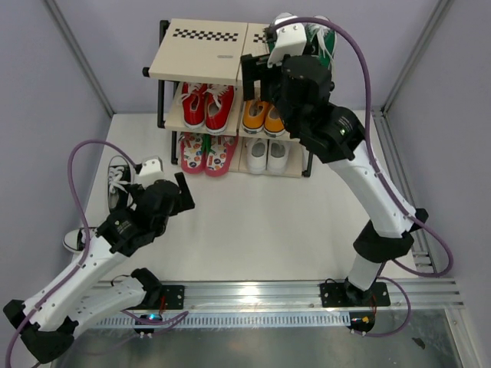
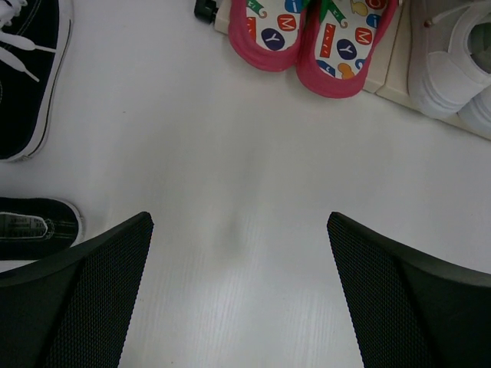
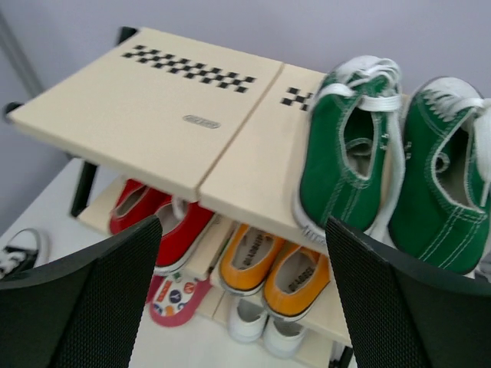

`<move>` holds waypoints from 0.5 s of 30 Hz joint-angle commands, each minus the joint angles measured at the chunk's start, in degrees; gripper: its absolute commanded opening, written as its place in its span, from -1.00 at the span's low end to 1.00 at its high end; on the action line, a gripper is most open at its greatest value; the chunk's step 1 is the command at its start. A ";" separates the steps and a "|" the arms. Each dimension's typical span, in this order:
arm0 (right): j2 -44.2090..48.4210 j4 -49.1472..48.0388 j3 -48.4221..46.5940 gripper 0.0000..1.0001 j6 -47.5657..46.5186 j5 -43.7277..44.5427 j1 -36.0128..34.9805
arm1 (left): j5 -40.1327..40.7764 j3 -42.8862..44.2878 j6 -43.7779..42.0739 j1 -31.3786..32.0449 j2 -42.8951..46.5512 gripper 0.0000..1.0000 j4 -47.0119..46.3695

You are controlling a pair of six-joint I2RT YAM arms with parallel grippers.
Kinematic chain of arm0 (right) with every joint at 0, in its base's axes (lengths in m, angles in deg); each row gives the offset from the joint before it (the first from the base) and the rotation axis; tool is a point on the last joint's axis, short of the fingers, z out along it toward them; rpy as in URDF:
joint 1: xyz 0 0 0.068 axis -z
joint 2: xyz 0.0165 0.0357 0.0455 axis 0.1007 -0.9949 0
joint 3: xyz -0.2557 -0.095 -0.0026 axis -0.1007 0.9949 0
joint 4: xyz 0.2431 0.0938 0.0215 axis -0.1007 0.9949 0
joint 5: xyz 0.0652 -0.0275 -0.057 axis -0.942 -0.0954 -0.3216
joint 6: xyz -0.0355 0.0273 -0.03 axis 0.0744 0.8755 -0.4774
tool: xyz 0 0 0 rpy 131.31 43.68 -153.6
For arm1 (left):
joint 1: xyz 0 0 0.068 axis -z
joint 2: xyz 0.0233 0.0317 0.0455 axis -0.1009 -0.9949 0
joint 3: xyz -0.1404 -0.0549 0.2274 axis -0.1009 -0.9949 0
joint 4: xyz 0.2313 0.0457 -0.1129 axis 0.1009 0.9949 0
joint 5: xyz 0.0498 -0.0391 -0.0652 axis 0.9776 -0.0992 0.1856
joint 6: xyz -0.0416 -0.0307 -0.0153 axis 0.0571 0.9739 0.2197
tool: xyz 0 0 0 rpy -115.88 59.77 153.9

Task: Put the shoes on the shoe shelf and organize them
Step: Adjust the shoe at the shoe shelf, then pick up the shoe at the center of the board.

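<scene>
The shoe shelf stands at the back. Two green sneakers sit side by side on the right of its top board. My right gripper hovers open in front of that board's edge, holding nothing and apart from the green pair. Pink flip-flops and small white shoes rest on the bottom tier. Two black sneakers lie on the floor at left, one by the wall and one nearer the arm. My left gripper is open over bare floor right of them.
A red pair and an orange pair fill the middle tier. The left half of the top board carries no shoes. Purple-grey walls close in left and right, and a metal rail runs along the near edge.
</scene>
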 commanded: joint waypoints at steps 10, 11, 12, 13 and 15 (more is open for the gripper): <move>30.57 -11.10 43.58 0.85 7.82 -17.14 -3.56 | -14.00 0.22 6.99 -22.30 -6.84 0.98 -6.61; 33.72 -12.52 46.75 0.86 8.44 -18.90 -3.56 | -14.00 0.75 7.34 -23.88 -7.63 0.98 -6.08; 34.80 -14.28 52.61 0.86 9.23 -21.78 -3.56 | -13.74 1.28 7.61 -24.76 -8.95 0.98 -5.46; 35.68 -14.99 55.28 0.86 10.46 -23.21 -3.56 | -13.30 2.15 8.22 -25.64 -9.39 0.98 -4.24; 37.44 -16.74 62.12 0.86 12.13 -25.23 -3.56 | -11.72 2.60 9.19 -28.72 -10.53 0.98 -3.00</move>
